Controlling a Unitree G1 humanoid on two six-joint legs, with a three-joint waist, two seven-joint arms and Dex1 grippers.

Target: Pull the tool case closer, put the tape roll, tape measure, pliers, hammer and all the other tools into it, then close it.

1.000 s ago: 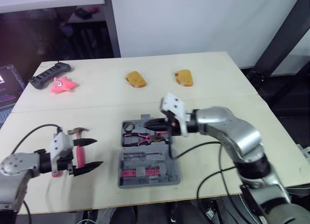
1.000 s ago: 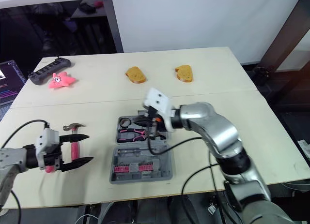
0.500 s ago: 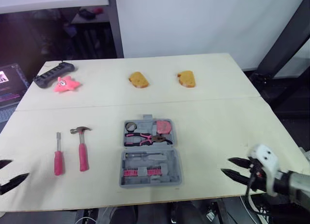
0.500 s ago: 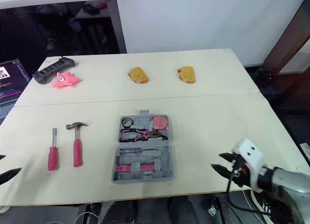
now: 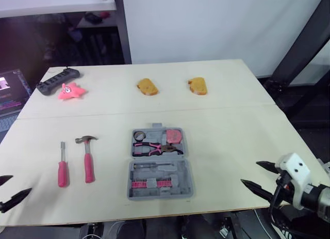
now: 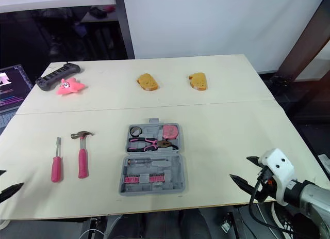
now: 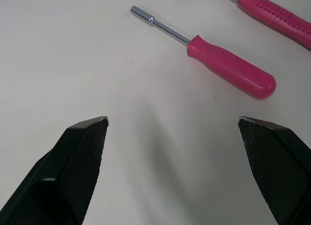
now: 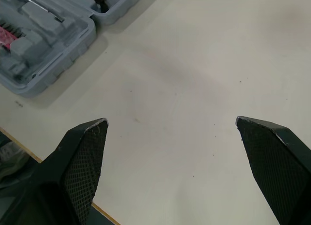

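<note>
Partly cut off by the picture's edge: left hand (image 5: 11,188), over the near left part of the worktop (image 5: 232,120), its two black fingers (image 7: 80,157) spread wide with nothing between them.

Right hand (image 5: 251,174): one, over the near right corner, equally wide open and empty.

Tool case (image 5: 184,185): one, grey, lying open at the middle of the near edge.
- Far half holds one tape roll (image 5: 138,135), one pink tape measure (image 5: 175,136) and one pair of pliers (image 5: 153,147) with pink grips.
- Near half holds a row of small pink pieces, too small to identify.

Hammer (image 5: 87,159): one, pink handle, outside the case toward the near left corner, head toward the far edge.

Screwdriver (image 5: 62,166): one, pink handle, just beside the hammer on its left and parallel to it, not touching.

Orange bread-shaped pieces: two (image 5: 146,86) (image 5: 197,85), apart, at the middle toward the far edge.

Pink star toy (image 5: 69,91): one, at the far left corner, just beside a black bar-shaped device (image 5: 58,80). Whether they touch cannot be told.

Laptop (image 5: 7,89): one, beyond the left edge, cut off.
</note>
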